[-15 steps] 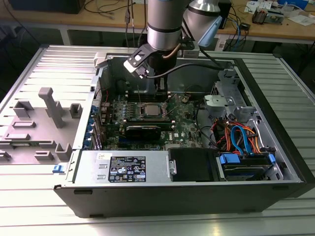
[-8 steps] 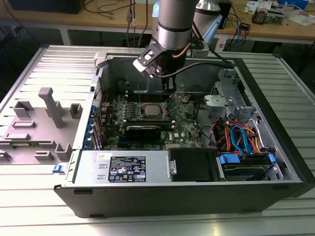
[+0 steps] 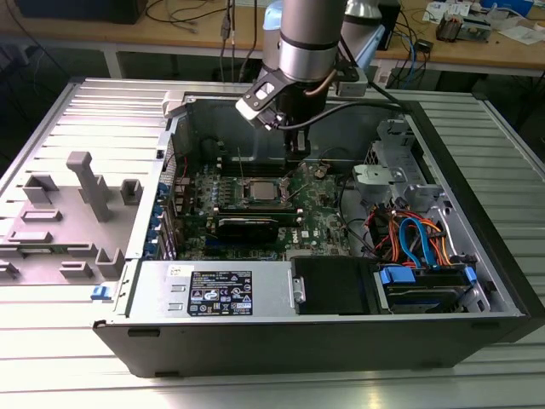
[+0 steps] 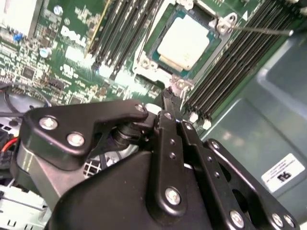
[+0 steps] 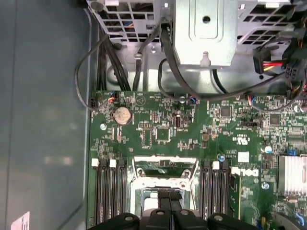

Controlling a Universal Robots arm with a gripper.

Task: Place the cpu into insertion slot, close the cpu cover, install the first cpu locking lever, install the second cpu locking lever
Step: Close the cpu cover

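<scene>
The cpu lies flat in the insertion slot on the green motherboard, its silver top facing up. The cpu cover appears to stand open beside it as a thin silver frame. One thin locking lever sticks out from the socket's corner, over the memory slots. My gripper hovers just beyond the socket's far edge, shut with nothing between its fingers. Its black fingertips taper to a point near the socket's frame, and the gripper overlaps the socket frame's edge in the first wrist view.
Memory slots flank the socket on both sides. A black expansion card lies in front of it. A drive cage with bundled cables fills the case on the exterior view's right. A grey fixture stands outside the case.
</scene>
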